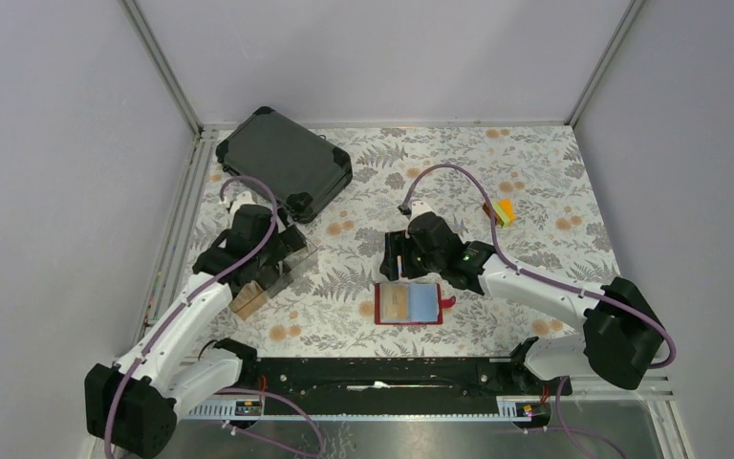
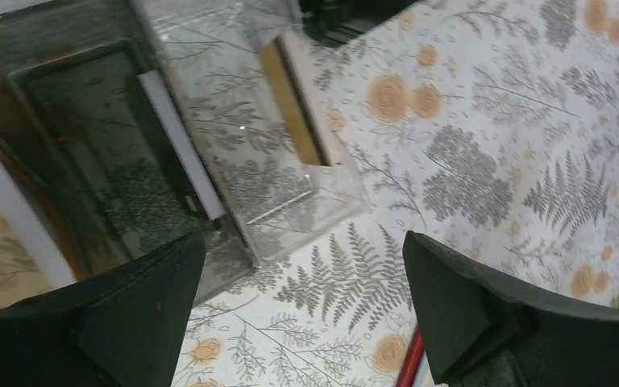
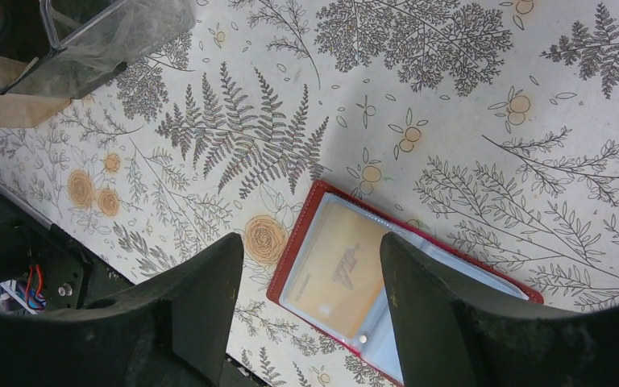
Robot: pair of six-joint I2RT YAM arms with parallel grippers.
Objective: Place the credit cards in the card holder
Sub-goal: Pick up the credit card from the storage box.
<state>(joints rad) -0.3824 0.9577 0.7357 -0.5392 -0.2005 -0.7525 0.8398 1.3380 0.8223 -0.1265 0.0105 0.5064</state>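
The red card holder (image 1: 381,304) lies open on the floral cloth near the front middle. In one of its clear sleeves sits a tan credit card (image 1: 397,303); the light blue side is empty. My right gripper (image 1: 395,260) hovers open just behind it. In the right wrist view the right gripper (image 3: 310,254) spans the holder's left edge (image 3: 292,242) and the tan card (image 3: 342,270), touching neither. My left gripper (image 2: 298,266) is open and holds nothing. It hangs beside the clear box (image 2: 290,193), where a white card (image 2: 181,145) and a tan card (image 2: 294,105) stand on edge.
A large dark case (image 1: 285,161) lies at the back left. The clear box (image 1: 282,271) rests on the cloth under the left arm. Small yellow, orange and green blocks (image 1: 504,212) sit at the right. A black rail (image 1: 382,371) runs along the near edge.
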